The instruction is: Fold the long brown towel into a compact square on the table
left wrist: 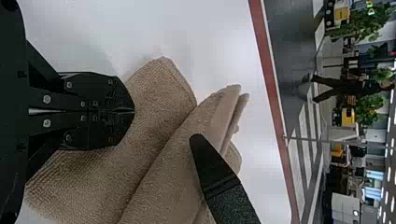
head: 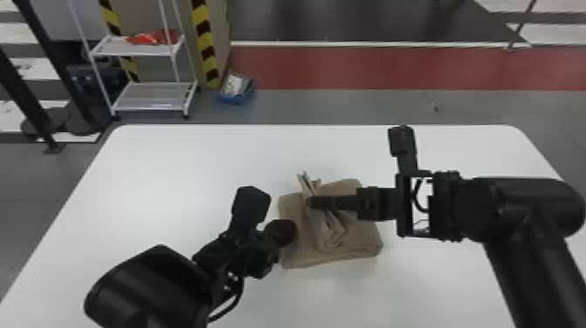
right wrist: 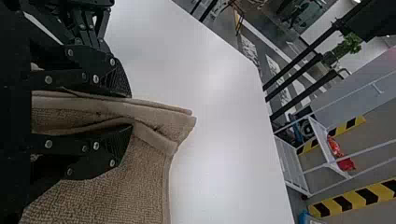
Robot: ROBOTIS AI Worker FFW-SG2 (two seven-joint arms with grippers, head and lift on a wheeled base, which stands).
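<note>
The brown towel (head: 357, 237) lies folded in layers near the middle of the table, with a raised fold standing up along it. Over that fold is my right gripper (head: 310, 203); in the right wrist view the right gripper (right wrist: 128, 112) has the bunched layers of the towel (right wrist: 154, 123) between its two opening fingers. At the towel's left edge is my left gripper (head: 283, 233). In the left wrist view the left gripper (left wrist: 133, 111) is shut with its fingertips together over the towel (left wrist: 159, 88), and a finger of the other gripper lies across the raised fold.
The white table (head: 174, 174) surrounds the towel. Beyond its far edge stand a white shelf rack (head: 152, 93) and a blue bin (head: 236, 89) on the floor. Both forearms reach in from the bottom and right, close beside the towel.
</note>
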